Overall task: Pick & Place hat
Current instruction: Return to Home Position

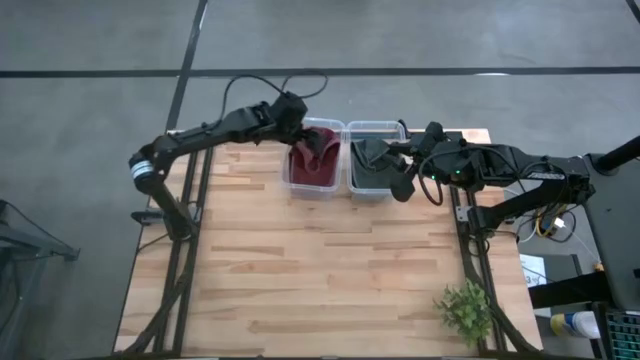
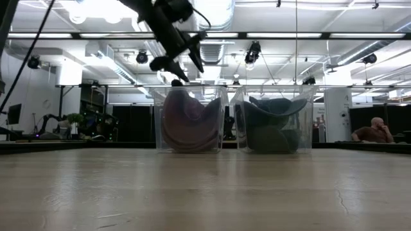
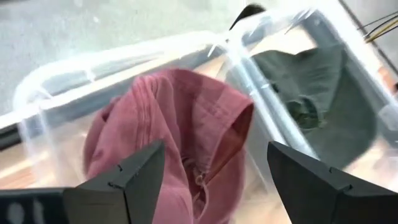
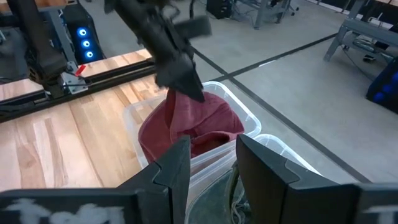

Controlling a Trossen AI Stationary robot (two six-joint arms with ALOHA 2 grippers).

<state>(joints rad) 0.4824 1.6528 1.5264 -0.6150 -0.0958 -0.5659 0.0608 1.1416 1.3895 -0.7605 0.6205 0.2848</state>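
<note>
A dark red hat (image 1: 312, 155) lies crumpled in the left clear bin (image 1: 296, 185) at the table's far edge, with its top bulging above the rim (image 2: 176, 82). A dark grey hat (image 1: 370, 158) fills the right clear bin (image 1: 352, 190). My left gripper (image 3: 214, 146) is open and hangs just above the red hat (image 3: 180, 124), one finger to each side of it. My right gripper (image 4: 211, 146) is open by the right side of the grey hat's bin, pointing toward the table's left, with the grey hat (image 4: 227, 190) below its fingers.
The two bins stand side by side, touching, at the far middle of the wooden table (image 1: 320, 270). A small green plant (image 1: 465, 308) sits at the near right corner. A person (image 2: 372, 131) sits far off in the room beyond the table.
</note>
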